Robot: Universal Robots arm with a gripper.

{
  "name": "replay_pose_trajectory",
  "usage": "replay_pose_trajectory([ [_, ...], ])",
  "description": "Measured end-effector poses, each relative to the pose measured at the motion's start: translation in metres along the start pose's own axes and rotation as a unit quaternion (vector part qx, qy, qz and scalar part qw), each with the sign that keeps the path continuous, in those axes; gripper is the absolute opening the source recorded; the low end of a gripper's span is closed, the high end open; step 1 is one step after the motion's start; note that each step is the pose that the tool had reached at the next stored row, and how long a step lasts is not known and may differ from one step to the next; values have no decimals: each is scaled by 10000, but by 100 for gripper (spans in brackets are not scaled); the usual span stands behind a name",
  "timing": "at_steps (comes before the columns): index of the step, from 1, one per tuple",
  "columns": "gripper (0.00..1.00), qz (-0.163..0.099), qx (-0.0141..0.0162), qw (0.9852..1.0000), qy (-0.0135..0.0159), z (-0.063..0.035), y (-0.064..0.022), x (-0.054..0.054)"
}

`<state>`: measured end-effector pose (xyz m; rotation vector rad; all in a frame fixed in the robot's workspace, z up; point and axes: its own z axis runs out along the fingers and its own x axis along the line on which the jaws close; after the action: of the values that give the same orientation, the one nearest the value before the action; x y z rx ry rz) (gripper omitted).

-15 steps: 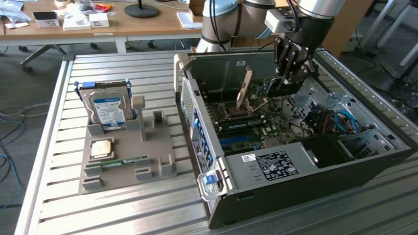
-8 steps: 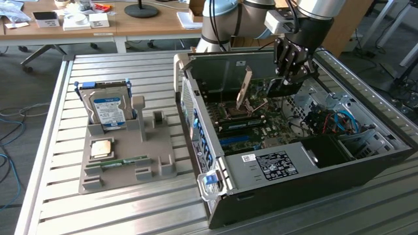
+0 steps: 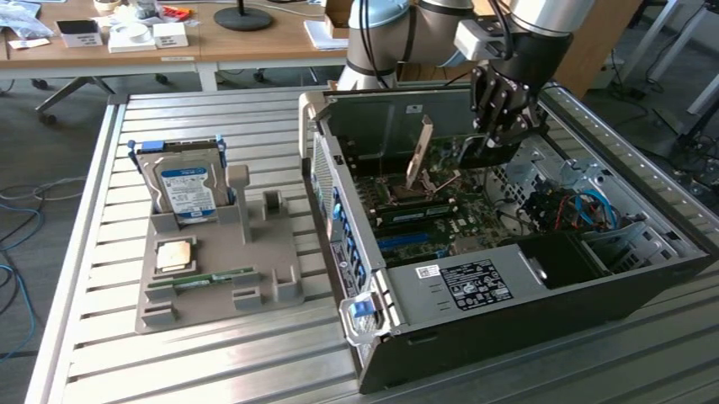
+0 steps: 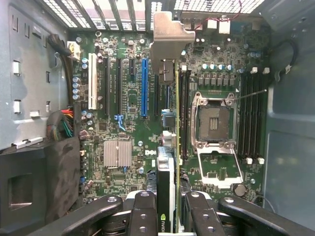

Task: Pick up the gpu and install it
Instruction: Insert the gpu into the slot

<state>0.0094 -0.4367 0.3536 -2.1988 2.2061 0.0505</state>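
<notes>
The tool (image 4: 170, 209) pinched the gpu (image 4: 167, 44) by its flat faces, edge-on over the motherboard (image 4: 128, 113) inside the open case (image 3: 540, 278). The card looked light, stiff and fragile. It seemed best gripped on the board's sides, clear of the connector edge.

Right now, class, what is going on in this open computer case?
The robot arm's black gripper is shut on the gpu, a thin dark card with a silvery metal bracket, holding it edge-on over the green motherboard inside the open grey computer case. Whether it sits in a slot cannot be told. A silver hard drive with a blue-white label stands outside the case.
</notes>
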Motion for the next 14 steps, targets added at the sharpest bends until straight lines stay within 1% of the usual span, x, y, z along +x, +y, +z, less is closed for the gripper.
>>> replay_pose_trajectory([
  [6, 27, 0, 0, 10000, 1, 18, 9, 45],
  [9, 27, 5, 0, 10000, 0, 30, 25, 75],
  [14, 27, 65, 3, 10000, 0, 55, 57, 89],
])
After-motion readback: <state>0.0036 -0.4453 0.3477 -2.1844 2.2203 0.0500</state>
